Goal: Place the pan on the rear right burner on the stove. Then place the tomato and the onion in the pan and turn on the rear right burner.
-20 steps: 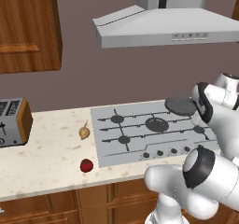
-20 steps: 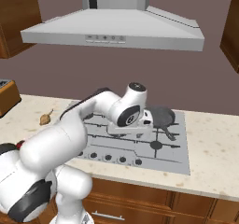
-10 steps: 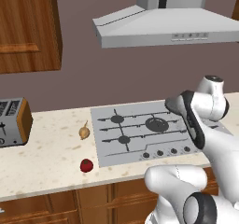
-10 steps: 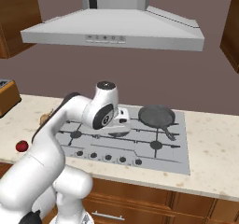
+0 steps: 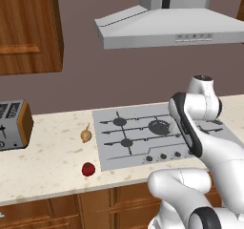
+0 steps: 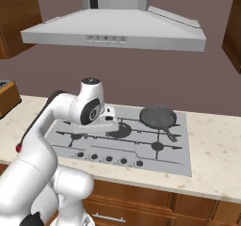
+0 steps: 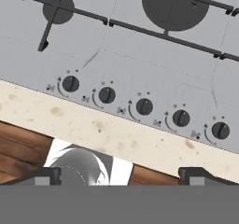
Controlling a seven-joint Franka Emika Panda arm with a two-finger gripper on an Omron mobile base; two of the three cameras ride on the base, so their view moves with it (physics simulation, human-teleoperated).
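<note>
The dark pan rests at the rear right of the stove, covering the rear right burner, its handle angled toward the front. My gripper hovers open and empty over the stove's middle, left of the pan and apart from it. In the hand view the gripper has its fingertips wide apart above the knob row of the stove. The tan onion lies on the counter just left of the stove. The red tomato sits nearer the counter's front edge.
A toaster stands at the counter's far left. A range hood hangs above the cooktop. Several dark knobs line the stove's front, and the large middle burner lies beyond them. Wooden cabinet fronts run below the counter.
The arm has swung left, away from the pan's handle to above the stove's middle. The pan has stayed in place and the jaws have stayed open.
</note>
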